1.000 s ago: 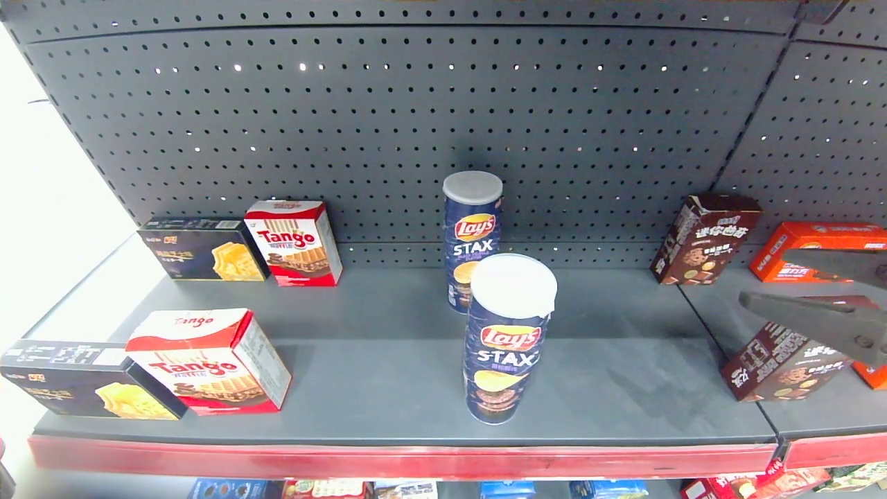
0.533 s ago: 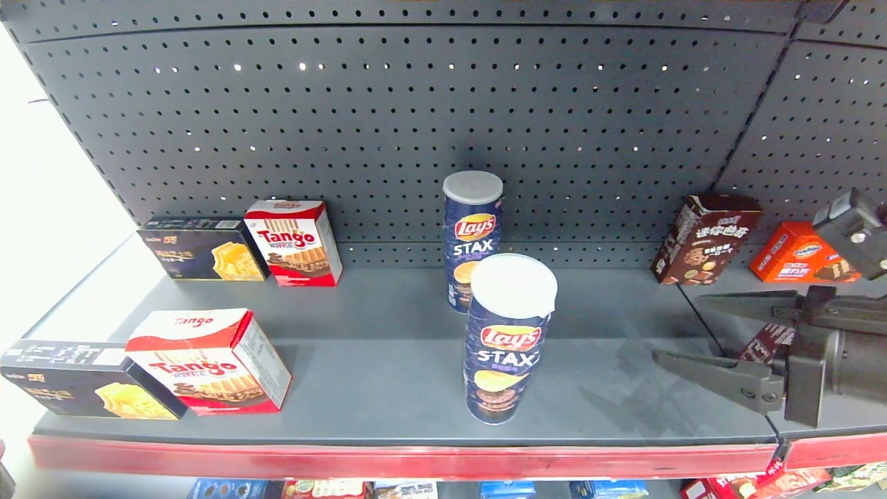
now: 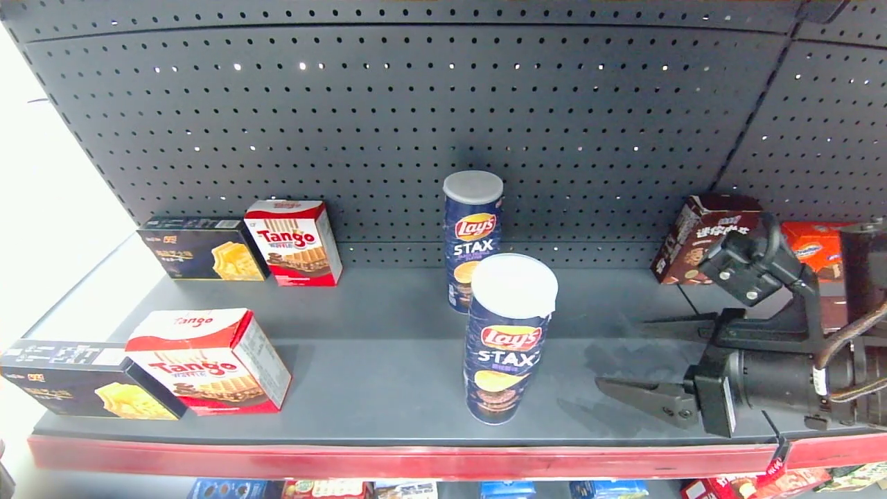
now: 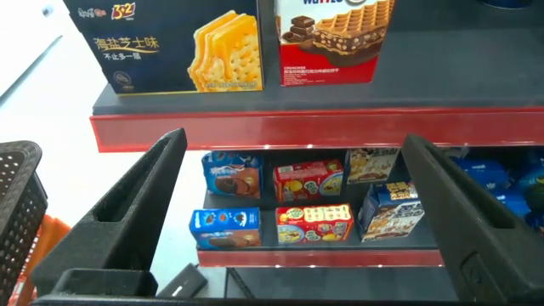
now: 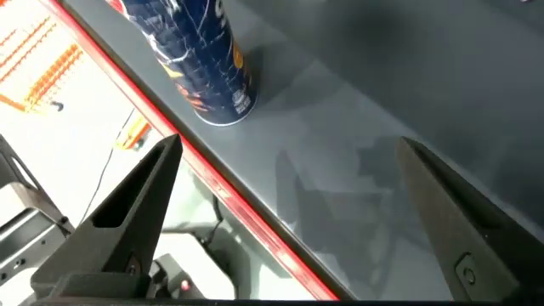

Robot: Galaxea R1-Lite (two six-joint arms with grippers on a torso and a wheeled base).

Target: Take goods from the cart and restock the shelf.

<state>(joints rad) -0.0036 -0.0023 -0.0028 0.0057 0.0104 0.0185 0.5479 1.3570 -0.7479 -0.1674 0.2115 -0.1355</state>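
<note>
Two dark blue chip cans stand upright on the grey shelf [image 3: 388,346]: a front can [image 3: 509,339] with a white lid and a back can [image 3: 472,235] with a grey lid. My right gripper [image 3: 625,352] hovers low over the shelf to the right of the front can, open and empty, a clear gap apart from it. In the right wrist view the front can [image 5: 200,59] stands near the shelf's red edge, ahead of the open right gripper [image 5: 289,149]. My left gripper [image 4: 293,140] is open and empty, in front of and below the shelf's red lip [image 4: 255,127].
Red wafer boxes [image 3: 211,360] [image 3: 294,242] and dark cracker boxes [image 3: 83,381] [image 3: 201,248] fill the shelf's left. Brown cookie box [image 3: 700,235] and orange box [image 3: 811,246] stand at the right behind my arm. A black basket [image 4: 17,195] and stocked lower shelves [image 4: 314,204] lie below.
My right gripper has moved left over the shelf toward the front can, staying open. It now hides the lower brown box. The cans and boxes have not moved.
</note>
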